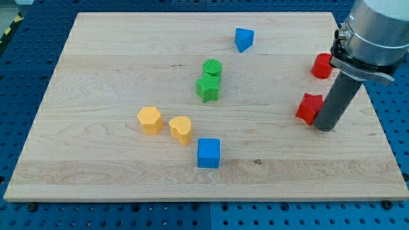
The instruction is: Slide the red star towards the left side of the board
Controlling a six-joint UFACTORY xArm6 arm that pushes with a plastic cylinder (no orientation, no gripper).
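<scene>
My tip sits on the desk just right of the red star, touching or nearly so (no claw on this rig, only the rod). The star lies near the right edge. Risks: tip is low of the star's centre, so a leftward push may spin it or slip off. Yellow heart and yellow hexagon lie in the leftward lane; collision likely. Other red block is clear.

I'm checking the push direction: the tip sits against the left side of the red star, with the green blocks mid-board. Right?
Not quite. In the camera view my tip sits at the right side of the red star, not its left. The two green blocks are indeed mid-board.
</scene>
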